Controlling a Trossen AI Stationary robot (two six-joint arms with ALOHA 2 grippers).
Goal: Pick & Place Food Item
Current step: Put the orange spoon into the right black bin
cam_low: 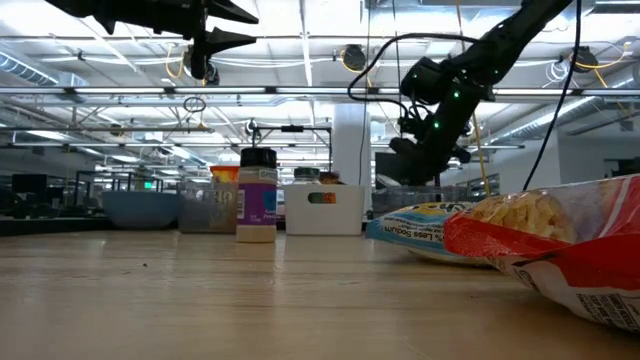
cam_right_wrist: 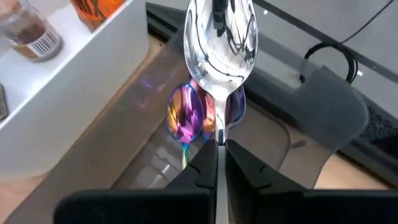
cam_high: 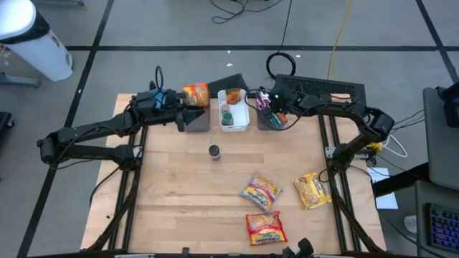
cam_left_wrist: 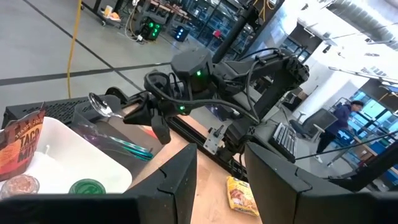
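- The right gripper (cam_high: 268, 107) is held above the clear bin (cam_high: 271, 120) at the table's (cam_high: 179, 193) far edge, its fingers pressed together on the handle of a silver spoon (cam_right_wrist: 219, 37).
- In the right wrist view the spoon's bowl is seen pointing away from the fingers, over iridescent spoons (cam_right_wrist: 186, 118) lying in the clear bin.
- The left gripper (cam_high: 185, 115) is held over the grey bin (cam_high: 197, 118), just beside the white bin (cam_high: 235, 120); its fingers are partly spread, and whether anything is pinched between them cannot be told.
- An orange packet (cam_high: 196, 94) is seen at the far end of the grey bin, just beside the left gripper.
- The white bin is filled with a taco-mix packet (cam_left_wrist: 25, 146) and small jars.
- A spice jar (cam_high: 214, 152) is stood upright near the table's middle, apart from the bins.
- Three noodle packets are laid toward the near edge: one yellow (cam_high: 260, 191), one red (cam_high: 265, 227), one yellow at the right (cam_high: 311, 190).
- A person (cam_left_wrist: 339, 121) is seen in the room behind.
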